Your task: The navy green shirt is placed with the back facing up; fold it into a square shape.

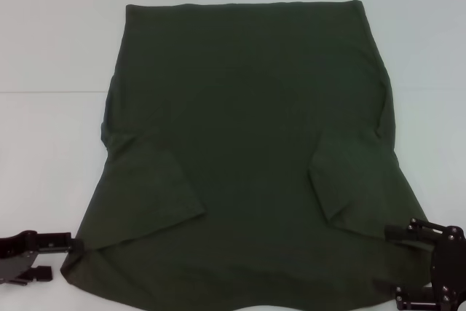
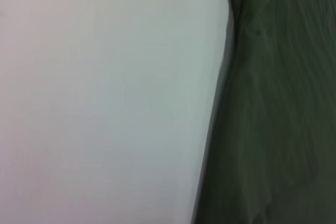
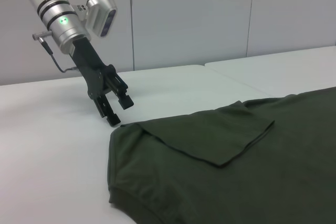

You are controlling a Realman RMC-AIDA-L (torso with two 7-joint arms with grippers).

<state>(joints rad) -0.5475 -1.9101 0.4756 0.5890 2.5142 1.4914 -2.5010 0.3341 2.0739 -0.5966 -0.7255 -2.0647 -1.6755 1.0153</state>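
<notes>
Lying flat across the middle of the white table (image 1: 51, 49), the large dark olive-green short-sleeved cotton shirt (image 1: 247, 143) shows a plain surface upward. Both short sleeves are folded inward over the body: one flap (image 1: 156, 191) lies toward the near left corner of the table, the other (image 1: 346, 183) toward the near right corner. The straight hem edge runs along the far side, and the cloth widens toward the near edge of the table.

At the near left corner, the black left gripper (image 1: 54, 256) sits low over the table, just beside the shirt's corner. The right wrist view shows this gripper (image 3: 116, 111) angled downward with its two fingers slightly spread, their tips close to the table surface next to the edge of the fabric and holding nothing. The left wrist view shows only bare tabletop (image 2: 105, 98) beside the shirt's side edge (image 2: 273, 119).

At the near right corner, the black right gripper (image 1: 426, 264) hangs over the shirt's edge; its jaws are spread wide open.
</notes>
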